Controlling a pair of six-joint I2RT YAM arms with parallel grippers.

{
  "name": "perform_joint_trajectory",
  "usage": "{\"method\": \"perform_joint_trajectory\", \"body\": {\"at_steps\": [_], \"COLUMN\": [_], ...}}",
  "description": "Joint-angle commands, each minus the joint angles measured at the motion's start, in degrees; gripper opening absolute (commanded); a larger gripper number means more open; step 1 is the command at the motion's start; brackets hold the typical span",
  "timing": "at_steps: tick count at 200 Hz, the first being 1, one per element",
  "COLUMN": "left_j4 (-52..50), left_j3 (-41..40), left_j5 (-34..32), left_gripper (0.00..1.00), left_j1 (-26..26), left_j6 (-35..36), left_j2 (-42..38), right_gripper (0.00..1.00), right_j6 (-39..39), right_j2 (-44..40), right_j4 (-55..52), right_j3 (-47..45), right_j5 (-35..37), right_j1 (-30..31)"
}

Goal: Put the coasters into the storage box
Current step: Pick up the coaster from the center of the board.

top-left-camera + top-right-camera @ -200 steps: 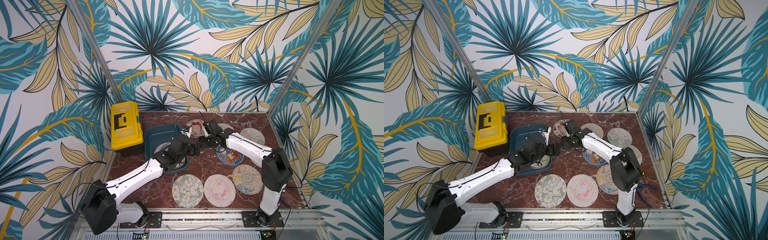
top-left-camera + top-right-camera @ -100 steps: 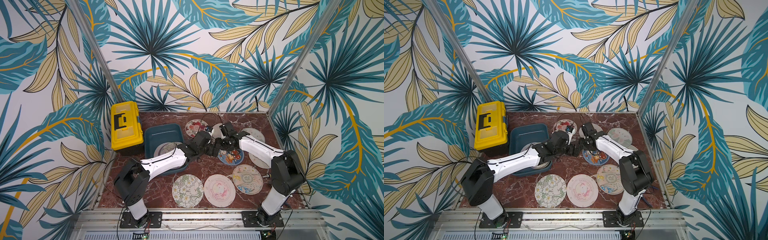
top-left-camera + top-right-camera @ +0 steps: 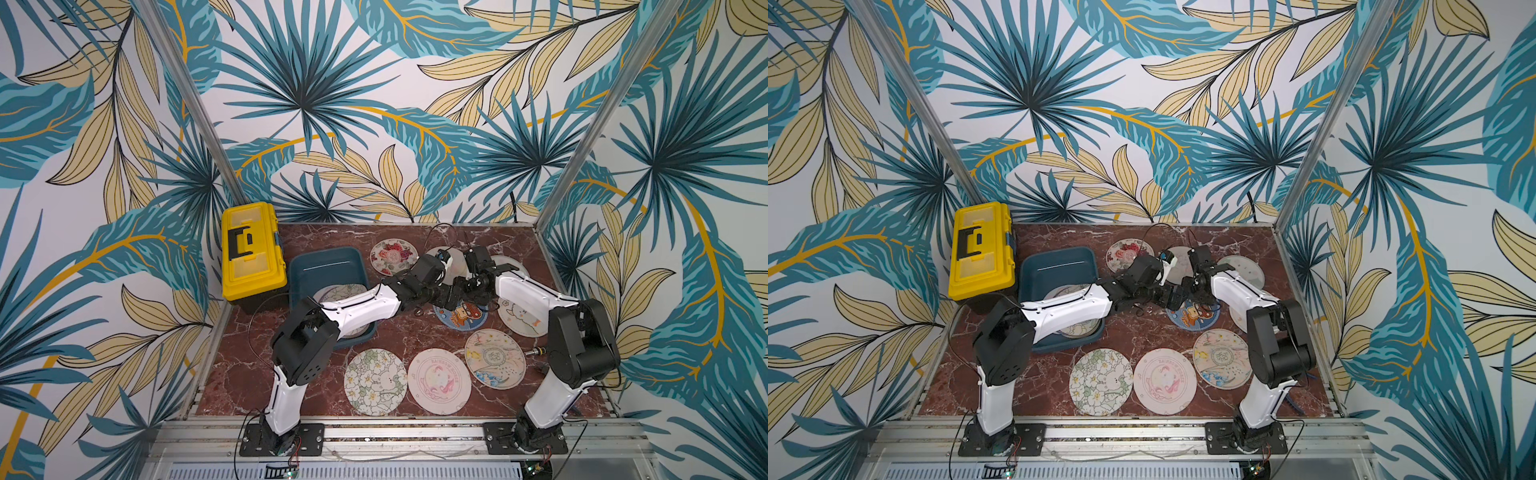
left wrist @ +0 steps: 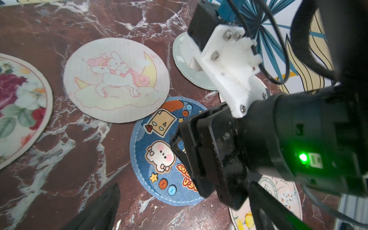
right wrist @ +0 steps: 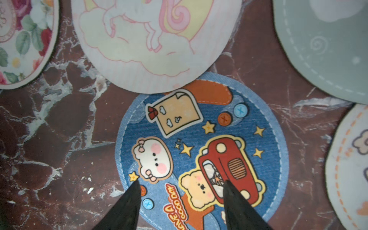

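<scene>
Coasters, thin round printed discs, lie scattered on the red-brown marble table. A few more sit inside the dark teal plastic storage box, next to a yellow toolbox. The right end effector hovers over a blue cartoon-printed coaster, fingers apart and empty. The left end effector, close beside it, is spread wide and holds nothing.

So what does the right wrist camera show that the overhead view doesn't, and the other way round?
Only the right wrist view: the print on the blue coaster up close, a red car, a bear and lettering, with the right jaws standing apart over it. Only a top view: the storage box with coasters inside, and the yellow toolbox. Both: the blue coaster, the unicorn coaster and the rose coaster.
</scene>
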Motion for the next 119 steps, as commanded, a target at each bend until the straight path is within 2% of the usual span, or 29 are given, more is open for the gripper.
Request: {"method": "perform_joint_trajectory", "body": {"at_steps": [1, 45, 86, 119], "left_j4": [-5.62, -1.20, -0.86, -0.86], "left_j3": [0.80, 0.63, 1.66, 2.50], "left_j5": [1.32, 4.39, 1.75, 3.22], "left_gripper": [1.00, 1.00, 1.00, 1.00], "left_j1": [0.53, 0.52, 0.87, 1.62], "left_j6": [2.65, 3.49, 2.52, 0.21], "left_j2": [2.70, 1.65, 3.55, 6.06], "right_gripper": [0.66, 0.66, 0.66, 0.66], "right_j6": [-1.26, -1.75, -2.27, -2.21], "right_j2": [-1.52, 0.28, 1.34, 2.36], "right_j4": [-0.58, -1.20, -1.24, -0.35], "right_j3": [-0.55, -0.20, 0.44, 0.46], "right_j5": [0.10, 2.11, 1.97, 0.33], "right_j1": [-1.06, -2.75, -5.48, -7.47]}}
